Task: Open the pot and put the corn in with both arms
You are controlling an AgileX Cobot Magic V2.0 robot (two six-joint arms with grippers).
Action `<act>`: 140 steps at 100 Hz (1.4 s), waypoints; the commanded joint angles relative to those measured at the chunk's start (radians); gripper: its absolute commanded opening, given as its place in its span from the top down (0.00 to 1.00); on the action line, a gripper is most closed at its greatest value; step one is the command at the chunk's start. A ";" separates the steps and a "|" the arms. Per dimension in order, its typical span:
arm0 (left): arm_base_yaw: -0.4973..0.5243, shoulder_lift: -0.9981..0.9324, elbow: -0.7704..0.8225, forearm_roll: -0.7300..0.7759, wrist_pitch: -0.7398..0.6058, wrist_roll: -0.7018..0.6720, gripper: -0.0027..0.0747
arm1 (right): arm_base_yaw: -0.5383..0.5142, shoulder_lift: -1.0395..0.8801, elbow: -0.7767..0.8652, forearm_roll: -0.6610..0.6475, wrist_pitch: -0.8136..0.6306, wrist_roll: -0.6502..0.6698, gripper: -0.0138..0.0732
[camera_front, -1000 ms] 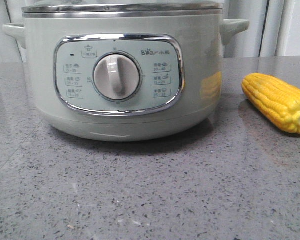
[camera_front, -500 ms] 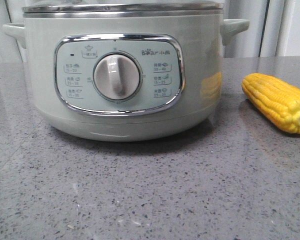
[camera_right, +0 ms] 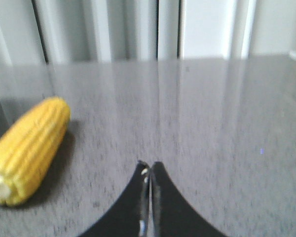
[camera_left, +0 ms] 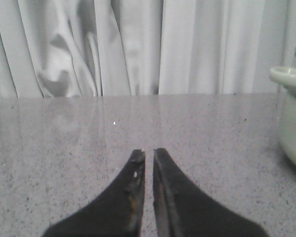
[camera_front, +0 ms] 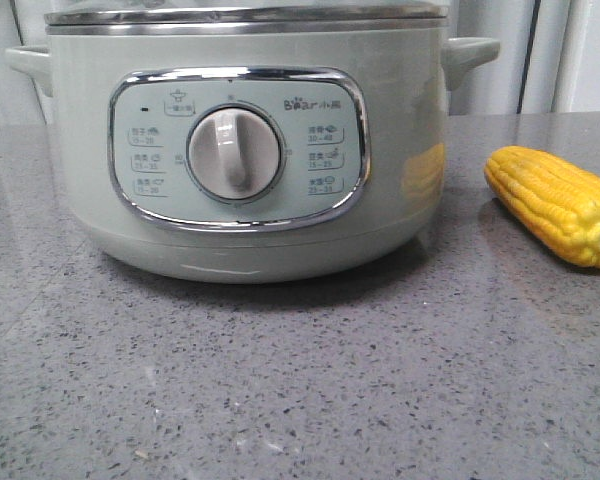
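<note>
The pale sage-green pot (camera_front: 250,160) stands on the grey counter with its white dial facing me and a glass lid with a metal rim (camera_front: 245,15) on top. Its side and one handle show at the edge of the left wrist view (camera_left: 293,123). The yellow corn cob (camera_front: 555,205) lies on the counter to the right of the pot, and it also shows in the right wrist view (camera_right: 27,148). My left gripper (camera_left: 149,152) is shut and empty, low over bare counter, apart from the pot. My right gripper (camera_right: 149,164) is shut and empty, beside the corn with a gap between them.
The speckled grey counter (camera_front: 300,380) spreads in front of the pot and the corn. Pale curtains (camera_left: 138,44) hang behind its far edge. Neither gripper shows in the front view.
</note>
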 commanded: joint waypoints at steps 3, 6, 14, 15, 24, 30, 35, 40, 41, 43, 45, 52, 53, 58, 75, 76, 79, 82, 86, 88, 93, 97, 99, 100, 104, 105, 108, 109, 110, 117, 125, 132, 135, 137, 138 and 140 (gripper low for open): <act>0.002 -0.030 -0.002 -0.010 -0.117 -0.001 0.99 | -0.008 -0.023 0.011 -0.011 -0.125 -0.001 0.91; 0.002 -0.030 -0.016 -0.010 -0.111 -0.001 0.99 | -0.008 -0.023 0.006 -0.011 -0.123 -0.001 0.91; 0.002 -0.030 -0.070 -0.010 -0.087 -0.002 0.99 | -0.008 -0.023 -0.014 0.003 -0.109 0.004 0.91; 0.002 -0.030 -0.076 -0.010 -0.084 -0.002 0.99 | -0.008 -0.023 -0.019 0.015 -0.107 0.004 0.91; 0.002 -0.009 -0.180 -0.010 -0.003 -0.002 0.99 | -0.008 -0.015 -0.066 0.050 -0.059 0.004 0.91; 0.002 0.024 -0.259 -0.010 0.071 -0.002 0.99 | -0.008 0.003 -0.111 0.050 0.005 0.004 0.91; 0.002 0.057 -0.313 -0.010 0.109 -0.002 0.99 | -0.008 0.033 -0.161 0.051 0.065 0.004 0.91; 0.002 0.095 -0.356 -0.010 0.123 -0.002 0.99 | -0.008 0.067 -0.207 0.051 0.143 0.004 0.91; 0.002 0.101 -0.367 -0.010 0.123 -0.002 0.99 | -0.008 0.078 -0.220 0.051 0.152 0.004 0.91; 0.002 0.117 -0.376 -0.010 0.121 -0.002 0.99 | -0.008 0.090 -0.239 0.051 0.178 0.004 0.91; 0.002 0.133 -0.390 -0.018 0.118 -0.002 0.99 | -0.008 0.108 -0.251 0.051 0.202 0.004 0.91; 0.002 0.187 -0.423 -0.024 0.095 -0.002 0.99 | -0.008 0.172 -0.311 0.051 0.275 0.004 0.91; 0.002 0.192 -0.427 -0.024 0.090 -0.002 0.99 | -0.008 0.185 -0.323 0.051 0.282 0.004 0.91; 0.002 0.229 -0.436 -0.024 0.060 -0.002 0.99 | -0.008 0.230 -0.362 0.051 0.329 0.004 0.91; 0.002 0.307 -0.451 -0.027 0.034 -0.002 0.99 | -0.008 0.371 -0.469 0.051 0.452 0.004 0.91; 0.002 0.309 -0.451 -0.027 0.030 -0.002 0.99 | -0.008 0.379 -0.473 0.051 0.452 0.004 0.91; 0.002 0.319 -0.451 -0.027 0.025 -0.002 0.99 | -0.008 0.394 -0.476 0.051 0.447 0.004 0.91; 0.002 0.324 -0.451 -0.027 0.018 -0.002 0.99 | -0.008 0.404 -0.476 0.051 0.429 0.004 0.91; 0.002 0.333 -0.451 -0.028 0.008 -0.002 0.96 | -0.008 0.415 -0.474 0.051 0.418 0.004 0.91; 0.002 0.334 -0.451 -0.035 0.001 -0.002 0.93 | -0.008 0.418 -0.474 0.051 0.416 0.004 0.91; 0.002 0.336 -0.451 -0.056 -0.019 -0.002 0.85 | -0.008 0.425 -0.472 0.051 0.411 0.004 0.91; 0.002 0.338 -0.451 -0.075 -0.043 -0.002 0.74 | -0.008 0.429 -0.472 0.051 0.411 0.004 0.91; 0.002 0.340 -0.451 -0.084 -0.050 -0.002 0.68 | -0.008 0.429 -0.472 0.051 0.409 0.004 0.91; 0.002 0.342 -0.451 -0.086 -0.056 -0.002 0.66 | -0.008 0.429 -0.472 0.051 0.409 0.004 0.91; 0.002 0.344 -0.451 -0.086 -0.075 -0.002 0.51 | -0.008 0.429 -0.472 0.052 0.407 0.004 0.91; 0.002 0.344 -0.451 -0.086 -0.077 -0.002 0.49 | -0.008 0.429 -0.472 0.052 0.407 0.004 0.91; 0.002 0.346 -0.451 -0.090 -0.091 -0.002 0.39 | -0.008 0.429 -0.472 0.052 0.405 0.004 0.91; 0.002 0.346 -0.451 -0.090 -0.098 -0.002 0.37 | -0.008 0.429 -0.472 0.052 0.405 0.004 0.91; 0.002 0.350 -0.451 -0.096 -0.102 -0.002 0.35 | -0.008 0.429 -0.472 0.052 0.405 0.004 0.91; 0.000 0.362 -0.451 -0.135 -0.137 -0.007 0.25 | -0.008 0.429 -0.470 0.052 0.395 0.004 0.91; -0.017 0.382 -0.453 -0.137 -0.171 -0.007 0.26 | -0.008 0.429 -0.458 0.052 0.368 0.004 0.91; -0.051 0.407 -0.466 -0.137 -0.176 -0.007 0.27 | -0.008 0.429 -0.439 0.052 0.344 0.004 0.91; -0.073 0.421 -0.473 -0.137 -0.176 -0.007 0.27 | -0.008 0.429 -0.430 0.052 0.332 0.004 0.91; -0.083 0.431 -0.480 -0.137 -0.176 -0.007 0.28 | -0.008 0.429 -0.423 0.052 0.325 0.004 0.91; -0.094 0.439 -0.482 -0.137 -0.176 -0.007 0.28 | -0.008 0.429 -0.422 0.052 0.320 0.004 0.91; -0.110 0.451 -0.489 -0.137 -0.176 -0.007 0.28 | -0.008 0.429 -0.416 0.052 0.318 0.004 0.91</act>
